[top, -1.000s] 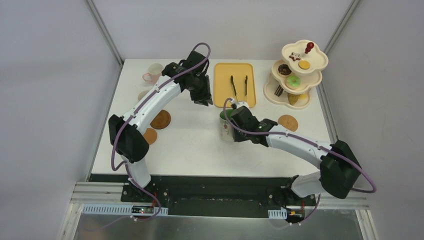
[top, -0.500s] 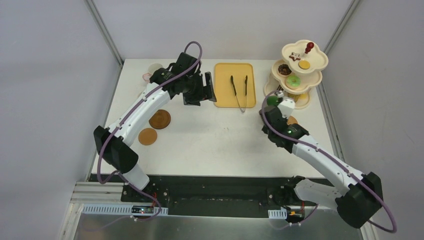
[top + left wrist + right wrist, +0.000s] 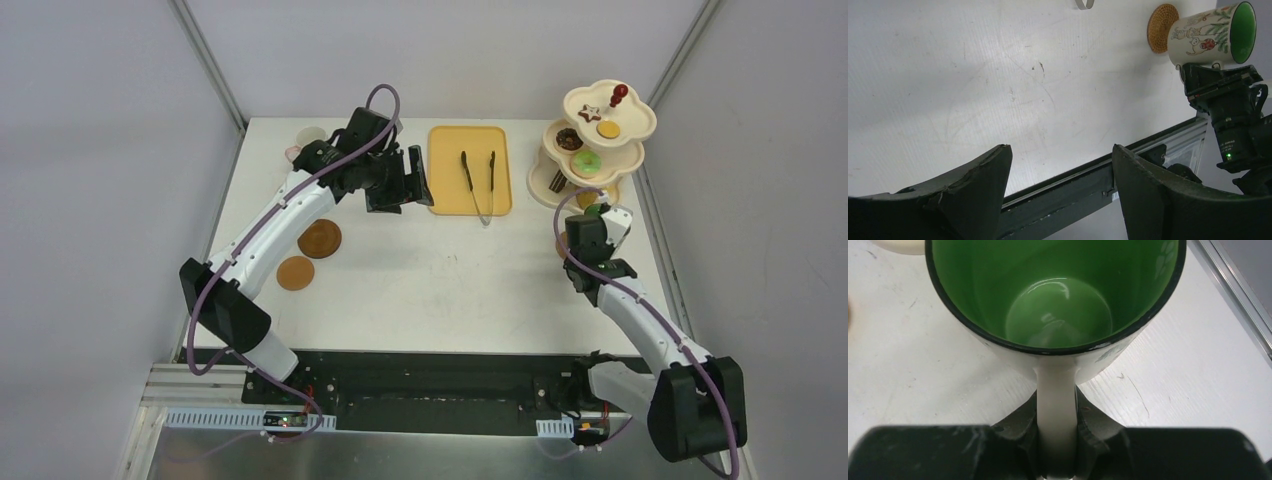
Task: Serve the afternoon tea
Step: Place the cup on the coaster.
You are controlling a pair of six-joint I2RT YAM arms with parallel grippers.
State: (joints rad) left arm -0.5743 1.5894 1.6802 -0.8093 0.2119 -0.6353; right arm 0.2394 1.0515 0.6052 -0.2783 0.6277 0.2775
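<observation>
Green-lined mug (image 3: 1058,300): glossy green inside, empty, dark rim; cream outside printed with small figures and leaves. It sits just in front of the stand (image 3: 548,140), on its near side.
Right gripper (image 3: 1057,440): pinched narrow on the mug's handle, one pad each side. We see nothing else bearing the mug.
Left gripper (image 3: 1060,170): jaws wide, nothing between them; well left of the stand, past the yellow tray (image 3: 440,200).
Coaster (image 3: 1158,30): woven brown disc close by the mug's base in the left wrist view. We cannot tell whether the base is over it or touching it.
Step, our reading: setting this mug on that coaster.
Handle hold: a thin handle in a narrow pinch lets the body swing, so we expect a tilted touchdown if the descent is quick.
Coaster edge: a base landing half on the disc would leave the mug rocking once released.
Stand clearance: the stand is close, so a sideways correction could knock its lowest tier and shake the pastries (image 3: 586,161) loose.
</observation>
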